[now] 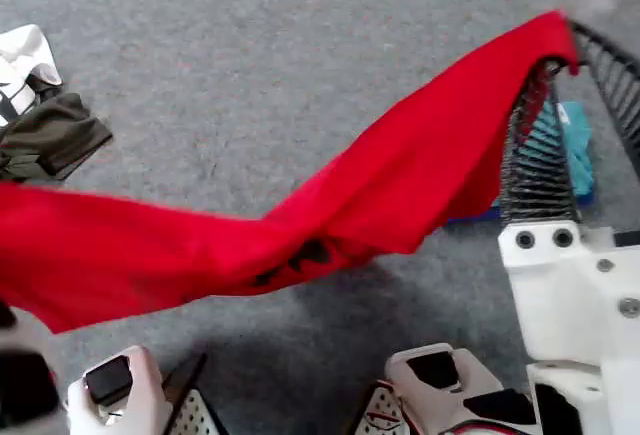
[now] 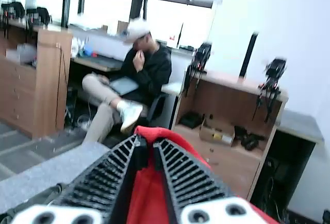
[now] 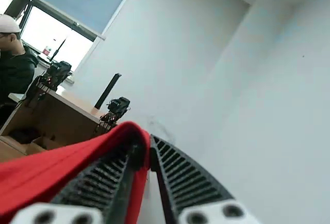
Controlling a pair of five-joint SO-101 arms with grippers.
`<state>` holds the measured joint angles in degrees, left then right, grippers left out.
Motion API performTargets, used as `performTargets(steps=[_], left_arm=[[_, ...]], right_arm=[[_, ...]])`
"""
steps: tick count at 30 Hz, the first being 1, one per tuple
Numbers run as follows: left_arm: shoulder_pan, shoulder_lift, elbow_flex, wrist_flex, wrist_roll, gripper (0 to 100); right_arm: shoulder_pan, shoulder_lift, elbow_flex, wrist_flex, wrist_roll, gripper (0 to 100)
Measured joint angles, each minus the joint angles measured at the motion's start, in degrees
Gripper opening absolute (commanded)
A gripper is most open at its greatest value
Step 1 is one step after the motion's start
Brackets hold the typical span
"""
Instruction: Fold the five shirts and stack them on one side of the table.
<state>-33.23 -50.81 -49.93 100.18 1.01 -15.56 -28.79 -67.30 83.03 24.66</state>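
Note:
A red shirt (image 1: 300,225) hangs stretched in the air across the grey table (image 1: 250,65), sagging in the middle. My right gripper (image 1: 563,37) is raised at the far right and is shut on the shirt's upper corner; in the right wrist view the black ribbed jaws pinch the red cloth (image 3: 77,165) at the gripper's (image 3: 147,142) tips. My left gripper (image 2: 146,137) is shut on the other end of the red cloth (image 2: 147,193), which reaches the left edge of the high view. Both wrist cameras look up into the room.
A white and black shirt (image 1: 22,63) and a dark olive shirt (image 1: 55,135) lie crumpled at the table's far left. A teal and blue pile of cloth (image 1: 568,150) lies at the right, behind the right arm. Arm bases (image 1: 440,385) stand along the near edge.

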Motion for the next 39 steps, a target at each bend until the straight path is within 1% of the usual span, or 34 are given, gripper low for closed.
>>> performTargets(steps=[5,9,10,12,16,18,21,25,27,31,33,35,37,39], left_arm=[[0.00,-6.59,5.89,0.00,0.00,2],[0.00,-7.21,13.19,0.00,0.09,2],[0.00,-7.21,16.35,-0.53,0.09,2],[0.00,-6.86,22.95,-4.13,0.26,2],[0.00,-6.59,40.97,-17.41,0.88,2],[0.00,-6.59,49.49,-24.44,1.14,2],[0.00,-6.68,59.87,-33.49,1.14,2],[0.00,-6.42,72.79,-45.10,1.14,2],[0.62,-5.19,80.70,-53.36,1.14,2],[3.34,1.49,95.21,-73.76,1.14,2],[4.48,7.47,96.97,-83.52,1.14,2],[5.01,14.33,96.26,-91.43,1.14,2],[5.01,22.51,92.84,-94.77,1.14,2],[5.10,31.03,87.21,-95.91,1.14,2]], right_arm=[[0.00,0.00,0.00,1.41,0.00,0.2],[-0.09,0.44,2.99,0.18,0.00,0.2],[-0.09,1.05,4.57,-0.88,0.00,0.2],[-0.09,2.99,8.53,-4.04,0.00,0.2],[-0.18,7.21,12.40,-11.43,0.00,0.2],[-1.67,8.62,13.89,-15.21,0.00,0.2],[-3.43,13.27,16.53,-18.99,0.00,0.2],[-3.69,21.80,21.10,-24.79,0.00,0.2],[-3.69,26.81,22.95,-28.75,0.00,0.2],[-3.69,38.33,23.65,-36.75,0.00,0.2],[-3.69,43.96,23.65,-41.14,0.00,0.2],[-3.60,48.88,23.74,-44.75,0.00,0.2],[-3.60,52.48,23.74,-46.68,0.00,0.2],[-3.60,54.59,23.74,-47.38,0.00,0.2]])
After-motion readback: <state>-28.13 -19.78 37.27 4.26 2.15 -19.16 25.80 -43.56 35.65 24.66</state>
